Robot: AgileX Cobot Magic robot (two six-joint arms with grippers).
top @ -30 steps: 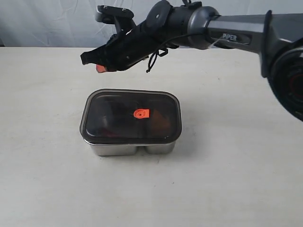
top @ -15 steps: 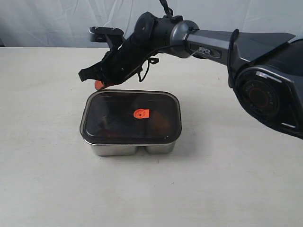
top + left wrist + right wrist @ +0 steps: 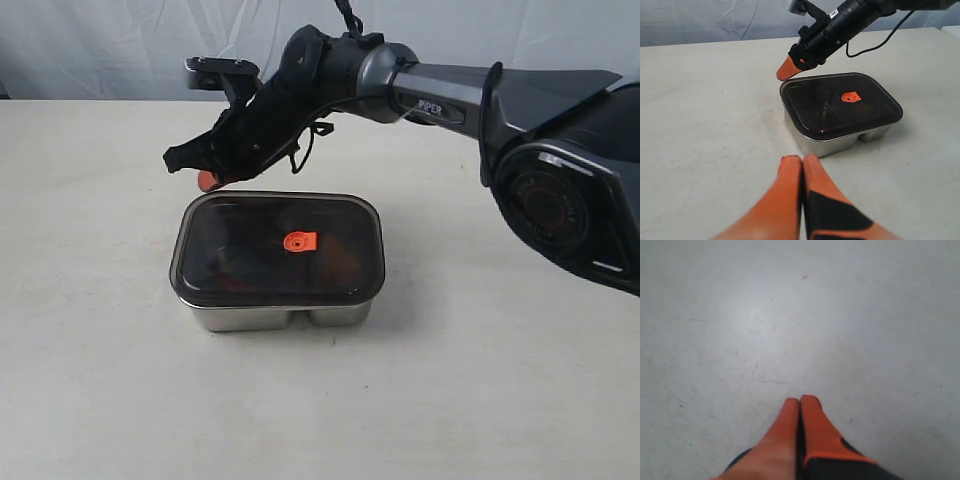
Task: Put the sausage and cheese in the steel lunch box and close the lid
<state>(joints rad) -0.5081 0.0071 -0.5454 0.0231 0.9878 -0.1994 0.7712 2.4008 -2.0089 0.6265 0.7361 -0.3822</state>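
The steel lunch box (image 3: pixel 270 316) stands mid-table with the dark translucent lid (image 3: pixel 240 250) seated flat on it, its orange valve (image 3: pixel 298 240) near the middle. Through the lid I make out only dim dark shapes; the sausage and the cheese cannot be told apart. My right gripper (image 3: pixel 207 180) is shut and empty, hovering just beyond the lid's far left corner; its own view shows only bare table past its tip (image 3: pixel 799 400). My left gripper (image 3: pixel 802 159) is shut and empty, short of the box (image 3: pixel 832 142), which lies ahead of it with the lid (image 3: pixel 875 107) on.
The right arm (image 3: pixel 440 85) stretches in from the right above the table behind the box. Its large base joint (image 3: pixel 560 200) fills the right edge. A pale wrinkled backdrop (image 3: pixel 120 45) closes the far side of the white table (image 3: pixel 90 380).
The right gripper dropped from higher above the box to just beyond the lid's far left corner, then held nearly still. The lid and box have not moved.
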